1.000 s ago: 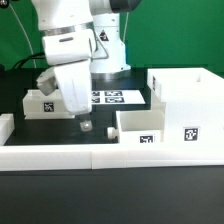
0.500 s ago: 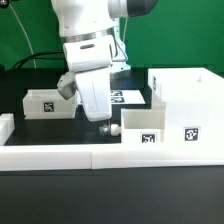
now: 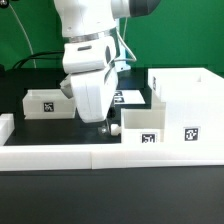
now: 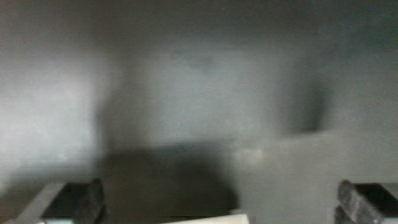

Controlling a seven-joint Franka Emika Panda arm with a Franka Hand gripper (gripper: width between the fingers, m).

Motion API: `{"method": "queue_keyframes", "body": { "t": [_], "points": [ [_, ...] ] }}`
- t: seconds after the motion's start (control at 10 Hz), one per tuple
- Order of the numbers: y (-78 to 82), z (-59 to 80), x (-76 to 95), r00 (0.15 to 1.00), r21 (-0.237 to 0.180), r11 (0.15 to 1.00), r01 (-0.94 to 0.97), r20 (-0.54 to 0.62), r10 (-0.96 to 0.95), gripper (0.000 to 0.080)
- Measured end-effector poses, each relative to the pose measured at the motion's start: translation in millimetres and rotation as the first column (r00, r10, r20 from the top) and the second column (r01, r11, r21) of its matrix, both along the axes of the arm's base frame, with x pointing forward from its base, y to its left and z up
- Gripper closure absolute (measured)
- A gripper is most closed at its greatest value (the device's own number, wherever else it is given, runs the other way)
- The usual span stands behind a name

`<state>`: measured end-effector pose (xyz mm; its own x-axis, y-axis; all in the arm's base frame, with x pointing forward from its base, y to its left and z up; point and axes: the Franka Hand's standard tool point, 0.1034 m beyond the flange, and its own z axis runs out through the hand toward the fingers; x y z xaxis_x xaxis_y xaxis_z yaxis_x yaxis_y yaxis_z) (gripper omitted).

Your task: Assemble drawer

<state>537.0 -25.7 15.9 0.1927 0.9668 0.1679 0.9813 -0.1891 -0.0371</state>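
In the exterior view a large white hollow box housing (image 3: 195,92) stands at the right. A small white open-top tray (image 3: 138,124) with a tag sits against its left side. A second small tray (image 3: 44,103) stands at the left. My gripper (image 3: 103,123) hangs low between the two trays, its tips just beside the left wall of the middle tray. In the wrist view the picture is blurred grey. My gripper (image 4: 221,204) shows its two fingers (image 4: 71,200) far apart at the edges, open, with nothing held. A white corner (image 4: 217,219) shows at the edge.
The marker board (image 3: 122,97) lies flat behind the gripper, partly hidden by the arm. A long low white border wall (image 3: 100,156) runs along the front of the table. A short white block (image 3: 5,124) sits at the far left.
The arm has moved to the exterior view's right and down, from beside the left tray to the left wall of the middle tray. The middle tray has shifted a little to the right; the other parts have not moved.
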Motion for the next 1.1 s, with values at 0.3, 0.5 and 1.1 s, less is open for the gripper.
{"method": "queue_keyframes", "body": {
  "t": [0.3, 0.5, 1.1],
  "points": [
    [-0.6, 3.4, 8.4, 0.999, -0.004, 0.999, -0.048, 0.021, 0.048, 0.0150],
    [1.9, 8.0, 25.9, 0.997, -0.011, 0.997, -0.072, 0.019, 0.072, 0.0150],
    [12.5, 7.8, 32.6, 0.998, -0.036, 0.998, -0.061, 0.028, 0.062, 0.0150]
  ]
}}
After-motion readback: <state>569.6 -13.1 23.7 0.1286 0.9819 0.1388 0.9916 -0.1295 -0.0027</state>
